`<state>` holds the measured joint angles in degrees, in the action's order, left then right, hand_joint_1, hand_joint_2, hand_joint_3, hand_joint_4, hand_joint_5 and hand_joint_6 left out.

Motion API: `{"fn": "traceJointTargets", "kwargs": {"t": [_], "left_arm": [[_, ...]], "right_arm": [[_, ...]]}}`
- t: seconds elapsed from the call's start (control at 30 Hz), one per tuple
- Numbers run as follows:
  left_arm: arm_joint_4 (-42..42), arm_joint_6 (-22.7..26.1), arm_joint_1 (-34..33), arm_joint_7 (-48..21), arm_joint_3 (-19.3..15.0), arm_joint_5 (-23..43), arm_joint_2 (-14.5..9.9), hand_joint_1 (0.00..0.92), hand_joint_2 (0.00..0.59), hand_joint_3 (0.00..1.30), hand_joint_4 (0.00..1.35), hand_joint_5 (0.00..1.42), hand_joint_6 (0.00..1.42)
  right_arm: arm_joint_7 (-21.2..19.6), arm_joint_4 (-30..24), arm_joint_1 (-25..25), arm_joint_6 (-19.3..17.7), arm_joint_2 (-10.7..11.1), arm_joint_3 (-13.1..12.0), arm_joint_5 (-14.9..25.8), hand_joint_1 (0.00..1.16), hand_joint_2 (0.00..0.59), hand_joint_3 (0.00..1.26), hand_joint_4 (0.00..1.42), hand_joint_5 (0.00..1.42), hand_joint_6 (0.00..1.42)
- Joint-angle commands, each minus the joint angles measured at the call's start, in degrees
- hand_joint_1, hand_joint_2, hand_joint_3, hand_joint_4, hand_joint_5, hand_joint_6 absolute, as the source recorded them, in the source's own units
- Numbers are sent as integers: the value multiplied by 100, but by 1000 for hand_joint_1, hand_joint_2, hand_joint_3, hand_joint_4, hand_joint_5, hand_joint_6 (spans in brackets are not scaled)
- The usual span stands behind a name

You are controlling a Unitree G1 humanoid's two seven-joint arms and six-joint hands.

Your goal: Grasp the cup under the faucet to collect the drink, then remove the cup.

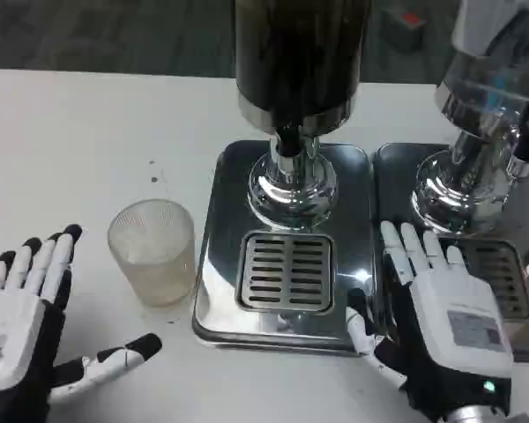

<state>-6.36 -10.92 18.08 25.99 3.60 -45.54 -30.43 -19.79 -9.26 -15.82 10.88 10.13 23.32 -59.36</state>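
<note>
My left hand lies low over the white desk, palm turned inward, fingers spread and thumb stretched out toward the right, holding nothing. Just beyond that thumb and a little to its right stands the clear ribbed plastic cup, upright on the desk, apart from my fingers. The cup sits beside the left edge of the shiny square steel drip tray, not on it. Further right, the slotted metal grate lies in the middle of the tray, and behind it rises the chrome pedestal of the dark-filled drink dispenser. The grate lies just left of my right hand, which rests with its white back up, fingers extended and slightly apart, empty, over the seam between this tray and a second steel tray. Beyond that hand stands a second chrome dispenser base.
</note>
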Motion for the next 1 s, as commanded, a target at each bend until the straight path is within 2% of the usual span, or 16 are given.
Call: {"fn": "traceJointTargets", "kwargs": {"t": [0.03, 0.87, 1.0], "left_arm": [[-17, 26, 7, 81, 20, 2, 45, 0, 48, 0, 0, 0, 0], [-378, -236, -307, 131, -6, 367, 123, 0, 38, 0, 0, 0, 0], [-779, -734, -528, -113, -100, 1040, 161, 0, 25, 0, 0, 0, 0]], "right_arm": [[-57, 13, 30, -7, 0, -6, 33, 336, 520, 24, 11, 2, 2], [-43, 28, 61, 21, -69, -59, 101, 349, 529, 43, 11, 36, 31], [-41, 27, 59, 33, -75, -64, 105, 353, 530, 44, 11, 39, 44]]}}
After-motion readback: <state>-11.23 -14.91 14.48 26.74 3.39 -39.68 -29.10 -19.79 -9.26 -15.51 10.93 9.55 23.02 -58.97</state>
